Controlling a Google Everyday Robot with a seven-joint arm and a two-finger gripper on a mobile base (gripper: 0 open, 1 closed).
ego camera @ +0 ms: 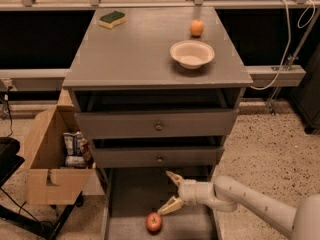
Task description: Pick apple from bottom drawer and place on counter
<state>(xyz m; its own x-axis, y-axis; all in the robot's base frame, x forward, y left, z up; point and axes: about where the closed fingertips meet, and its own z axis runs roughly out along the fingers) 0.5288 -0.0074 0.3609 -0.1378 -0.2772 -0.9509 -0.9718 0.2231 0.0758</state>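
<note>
Red round apple (154,222) lies at the frame's bottom on the floor of the open grey bottom drawer (131,196); the cream gripper (168,193) hovers just above it, spread wide, holding nothing.

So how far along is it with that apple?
Done: the bottom drawer is open. In hand: the open claw hangs close to the apple, which lies on the drawer floor, not gripped. Left: grip it, lift it, set it on the counter.

Gripper (164,193) in bottom drawer (132,196), bare floor beside apple (154,222)
</note>
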